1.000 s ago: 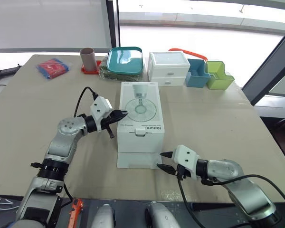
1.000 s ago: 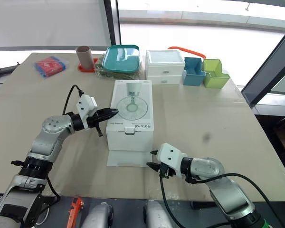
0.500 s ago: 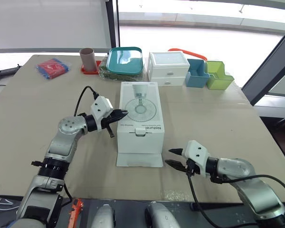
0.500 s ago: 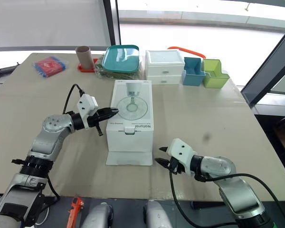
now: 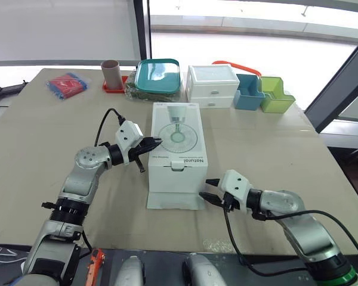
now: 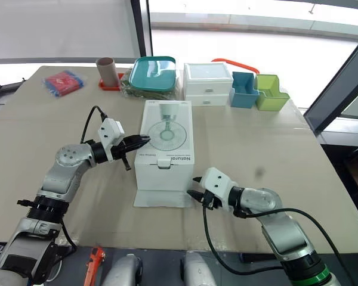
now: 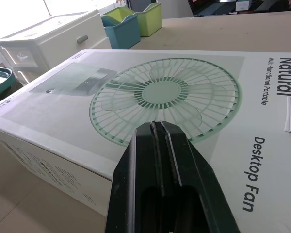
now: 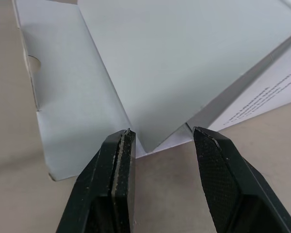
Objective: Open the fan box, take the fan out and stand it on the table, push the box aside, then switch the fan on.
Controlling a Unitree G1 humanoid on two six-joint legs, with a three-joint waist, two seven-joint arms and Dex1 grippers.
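Observation:
The white fan box lies flat mid-table, a fan drawing on its top. Its front flap is folded down onto the table. My left gripper is shut with nothing in it, its tips resting at the box's left top edge; in the left wrist view the gripper points across the printed fan. My right gripper is open at the box's front right corner. In the right wrist view the gripper straddles the corner where the flap meets the box's front face.
Along the far edge stand a cardboard tube, a teal container, a white drawer unit, a blue bin and a green bin. A red and blue packet lies far left. An orange tool hangs off the near edge.
My right gripper swung out to the right, then came back forward and left to the box's front right corner. The left gripper and the box have stayed put.

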